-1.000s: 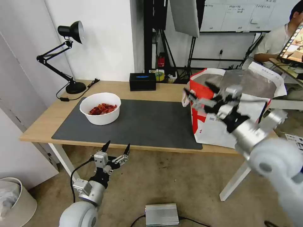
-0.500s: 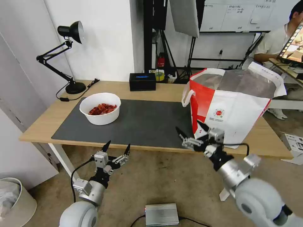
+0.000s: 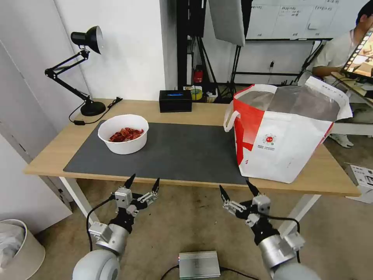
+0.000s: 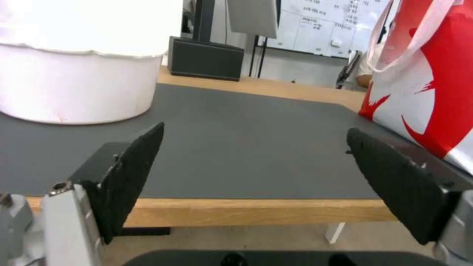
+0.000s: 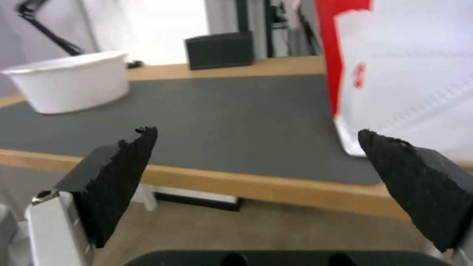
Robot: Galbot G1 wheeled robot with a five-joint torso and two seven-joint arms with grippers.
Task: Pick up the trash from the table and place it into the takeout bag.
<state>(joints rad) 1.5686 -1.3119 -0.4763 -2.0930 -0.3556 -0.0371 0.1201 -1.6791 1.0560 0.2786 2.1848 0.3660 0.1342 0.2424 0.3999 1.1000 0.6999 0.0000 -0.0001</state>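
A white bowl of red scraps (image 3: 123,133) sits on the left part of the dark grey mat (image 3: 182,149) on the light-wood table (image 3: 58,149). The takeout bag (image 3: 285,132), white with red panels and foil lining, stands open at the table's right end. My left gripper (image 3: 142,182) is held open in front of the table's front edge, nearer me than the bowl. My right gripper (image 3: 236,189) is open too, just off the front edge near the bag's left corner. The bowl (image 4: 74,81) and bag (image 4: 428,77) appear in the left wrist view. Both show in the right wrist view as well: bowl (image 5: 71,87), bag (image 5: 409,74).
A black desk lamp (image 3: 83,70) stands at the table's back left and a black rectangular box (image 3: 175,100) at the back middle. A white bin (image 3: 17,249) sits on the floor at left, a silver box (image 3: 199,264) on the floor between my arms.
My right arm has come down from over the bag's front to in front of the table's front edge, gripper still open. The left arm has stayed put.
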